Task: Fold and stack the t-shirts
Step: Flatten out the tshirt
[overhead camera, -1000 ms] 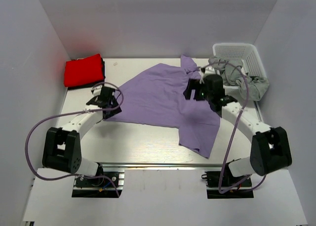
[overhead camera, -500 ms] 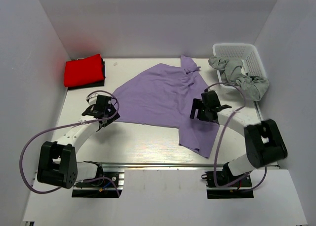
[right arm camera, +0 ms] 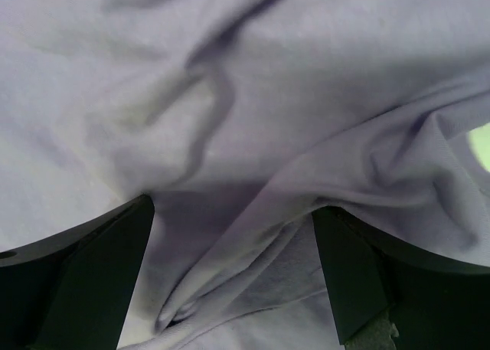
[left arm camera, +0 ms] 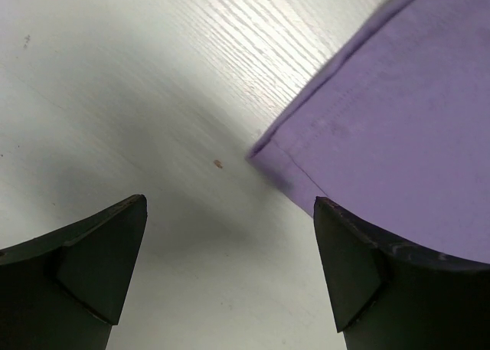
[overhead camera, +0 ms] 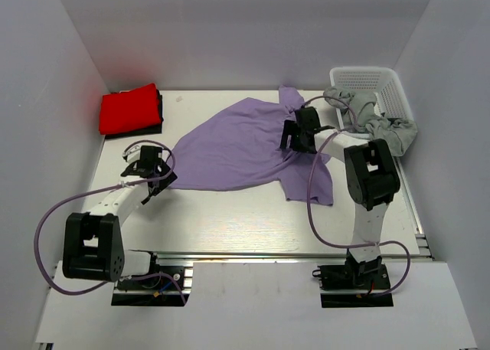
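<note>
Lavender shirt lies rumpled on the counter left of the basket. Left tool and right tool gape empty; closing, the right would probably pinch bunched layers.

A lab test cell: plain white walls box in a worktable.

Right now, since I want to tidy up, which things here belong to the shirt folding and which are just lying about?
Part of the job:
purple t-shirt, spread out on the table
red t-shirt, folded at the far left corner
white basket at the far right
grey cloth hanging over its edge

Lying about:
nothing
</note>
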You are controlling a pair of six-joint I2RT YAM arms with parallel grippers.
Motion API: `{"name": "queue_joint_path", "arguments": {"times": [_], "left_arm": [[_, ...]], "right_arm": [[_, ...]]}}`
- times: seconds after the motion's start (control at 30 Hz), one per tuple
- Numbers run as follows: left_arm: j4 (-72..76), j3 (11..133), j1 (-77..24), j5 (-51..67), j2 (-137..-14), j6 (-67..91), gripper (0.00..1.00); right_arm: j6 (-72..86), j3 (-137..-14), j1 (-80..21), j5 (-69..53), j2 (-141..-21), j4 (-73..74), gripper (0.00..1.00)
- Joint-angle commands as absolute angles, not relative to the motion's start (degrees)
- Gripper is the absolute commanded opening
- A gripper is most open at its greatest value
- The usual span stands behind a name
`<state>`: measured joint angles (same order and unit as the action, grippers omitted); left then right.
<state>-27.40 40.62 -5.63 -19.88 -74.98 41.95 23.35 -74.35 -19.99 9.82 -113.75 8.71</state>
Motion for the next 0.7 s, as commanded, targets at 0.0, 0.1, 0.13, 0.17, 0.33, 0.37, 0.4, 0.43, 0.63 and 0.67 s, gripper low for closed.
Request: {"name": "queue_joint_path", "arguments": {"times": [0.0, 0.1, 0.13, 0.17, 0.33, 0.37, 0.4, 0.43, 0.63, 0.67], "left_arm": [[-25.93, 41.92, -3.87, -17.41, -76.46, 41.58, 0.99], [-22.69, 40.35, -3.34, -13.82, -76.99, 39.91, 0.95], [-21.81, 39.73, -3.34, -12.93, -76.99, 39.9, 0.92], [-21.8, 39.2, -3.34, -12.22, -76.99, 39.9, 0.9], [-17.23, 37.0, -3.34, -10.28, -79.53, 38.85, 0.74], [-16.27, 37.0, -3.34, -10.28, -80.24, 38.85, 0.71], [-16.26, 37.0, -3.34, -10.28, -81.11, 38.85, 0.68], [-15.74, 37.0, -3.34, -10.28, -81.99, 38.85, 0.65], [-13.1, 38.32, -3.34, -8.35, -89.19, 39.38, 0.55], [-13.62, 38.84, -3.34, -8.35, -90.08, 39.38, 0.49]], "right_arm": [[20.49, -78.04, -19.51, 7.3, -114.88, 10.2, 0.9], [18.55, -74.81, -19.6, 6.16, -110.58, 8.53, 0.9], [18.2, -73.92, -19.6, 5.72, -106.3, 8.09, 0.9], [18.11, -72.87, -19.77, 5.63, -104.78, 7.82, 0.9], [18.72, -62.41, -19.69, 5.27, -91.26, 7.21, 0.9], [19.07, -60.31, -19.69, 5.19, -88.1, 7.29, 0.9], [19.77, -58.03, -19.77, 4.66, -86.67, 7.21, 0.9], [20.38, -55.75, -19.86, 4.14, -83.79, 7.12, 0.9], [21.18, -46.6, -19.77, 0.79, -71.65, 8.78, 0.9], [21.18, -45.89, -19.6, 0.79, -69.98, 9.49, 0.9]]}}
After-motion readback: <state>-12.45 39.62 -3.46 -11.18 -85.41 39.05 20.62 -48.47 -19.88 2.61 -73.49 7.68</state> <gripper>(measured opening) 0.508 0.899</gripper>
